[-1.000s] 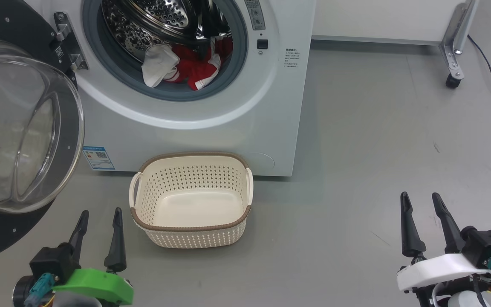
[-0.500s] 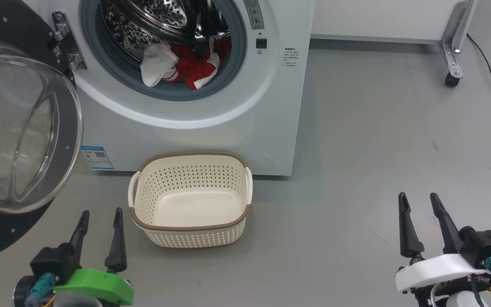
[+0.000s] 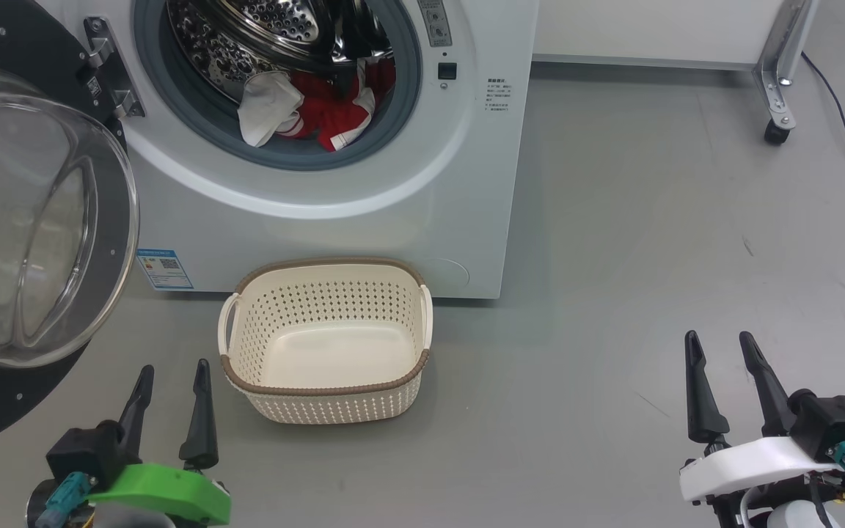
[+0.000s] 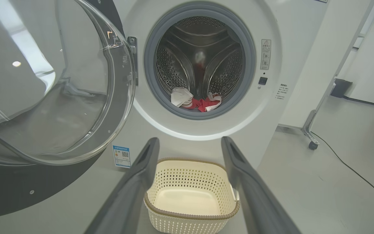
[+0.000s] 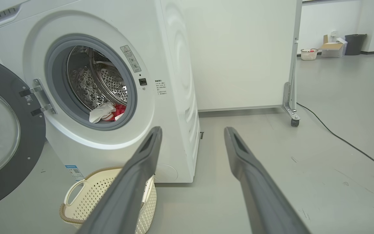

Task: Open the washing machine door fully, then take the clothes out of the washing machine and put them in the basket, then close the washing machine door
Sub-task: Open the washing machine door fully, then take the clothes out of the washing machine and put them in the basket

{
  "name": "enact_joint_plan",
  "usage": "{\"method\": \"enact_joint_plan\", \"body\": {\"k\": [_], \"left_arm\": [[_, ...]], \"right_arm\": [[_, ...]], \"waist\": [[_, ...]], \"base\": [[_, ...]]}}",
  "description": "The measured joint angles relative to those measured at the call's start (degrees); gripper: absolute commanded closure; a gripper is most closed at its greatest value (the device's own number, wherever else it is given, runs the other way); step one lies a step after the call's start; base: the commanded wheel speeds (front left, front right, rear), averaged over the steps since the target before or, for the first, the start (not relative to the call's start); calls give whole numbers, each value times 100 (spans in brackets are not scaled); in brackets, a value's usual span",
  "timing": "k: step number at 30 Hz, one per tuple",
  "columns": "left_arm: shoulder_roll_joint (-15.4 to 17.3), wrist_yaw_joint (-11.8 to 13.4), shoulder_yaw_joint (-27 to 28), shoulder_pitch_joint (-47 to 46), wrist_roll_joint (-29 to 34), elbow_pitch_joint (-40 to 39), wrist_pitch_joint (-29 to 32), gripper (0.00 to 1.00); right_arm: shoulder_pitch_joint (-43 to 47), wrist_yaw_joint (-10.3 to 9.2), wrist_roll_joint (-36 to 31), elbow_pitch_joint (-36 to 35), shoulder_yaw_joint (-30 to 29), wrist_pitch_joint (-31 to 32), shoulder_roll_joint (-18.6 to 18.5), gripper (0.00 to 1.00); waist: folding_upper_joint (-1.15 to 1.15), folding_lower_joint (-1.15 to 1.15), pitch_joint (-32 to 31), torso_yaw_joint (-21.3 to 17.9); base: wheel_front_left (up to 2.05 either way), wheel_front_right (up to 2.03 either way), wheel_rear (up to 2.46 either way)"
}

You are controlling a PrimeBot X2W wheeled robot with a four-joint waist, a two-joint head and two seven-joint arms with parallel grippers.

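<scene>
Head view: left gripper (image 3: pixel 175 367) on its green mount, fingers spread wide, nothing between them. The right gripper (image 3: pixel 717 336) on its white mount reads the same: fingers wide apart, holding nothing. Both hang over grey floor (image 3: pixel 613 257), touching nothing.

The basket (image 3: pixel 327 407) stands upright on the floor just right of the left fingers and slightly past their tips, well left of the right fingers. Nothing in it. Its back rim is close to the washing machine (image 3: pixel 393 220) front; contact there, can't tell.

The washing machine door (image 3: pixel 34 220) is swung open, ahead and left of the left fingertips. Its glass bulges toward the camera, with the hinge (image 3: pixel 111 81) at the opening's left edge in frame.

The clothes (image 3: pixel 320 110) lie in the drum (image 3: pixel 246 44), far beyond both sets of fingertips, more in line with the left pair. Red garment with white stripe trim plus a white piece, whose lower edge hangs onto the grey rubber ring (image 3: pixel 276 158) at the bottom of the opening. A blue label (image 3: pixel 164 269) sits low on the front, beyond the left fingertips, between door and basket.

Left wrist view: basket framed between the two fingers, drum opening straight beyond the tips, door off the left finger.

Right wrist view: left finger overlaps the basket, machine ahead-left. A caster (image 5: pixel 294 123) and a black cable (image 5: pixel 342 139) are on the floor beyond the right finger.
</scene>
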Motion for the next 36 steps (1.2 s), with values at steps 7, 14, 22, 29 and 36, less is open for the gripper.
{"method": "enact_joint_plan", "body": {"k": [7, 14, 22, 29, 36], "left_arm": [[-4, -2, -80, -1, -81, -209, 0, 0], [-1, -7, -79, -1, -81, -268, 0, 0], [5, -18, -77, -1, -81, -293, 0, 0], [9, -19, -77, 2, -81, -309, 0, 0], [60, -19, -79, 12, 87, -336, 0, 0]], "right_arm": [[1, 1, -35, 0, 0, 0, 4, 0], [1, 5, -35, 0, -12, 0, 8, 0], [5, 44, -36, 3, -18, 0, 11, 0], [20, 44, -38, 10, -21, 0, 11, 0], [70, 44, -38, 29, -29, 0, 12, 0]], "waist": [[0, 0, 18, -11], [0, 0, 18, -14], [0, 0, 4, 10], [0, 0, -1, 40], [0, 0, -4, 73]], "base": [[19, -19, 0], [48, -48, 0], [81, -81, 0], [114, -114, 0], [138, -138, 0]]}}
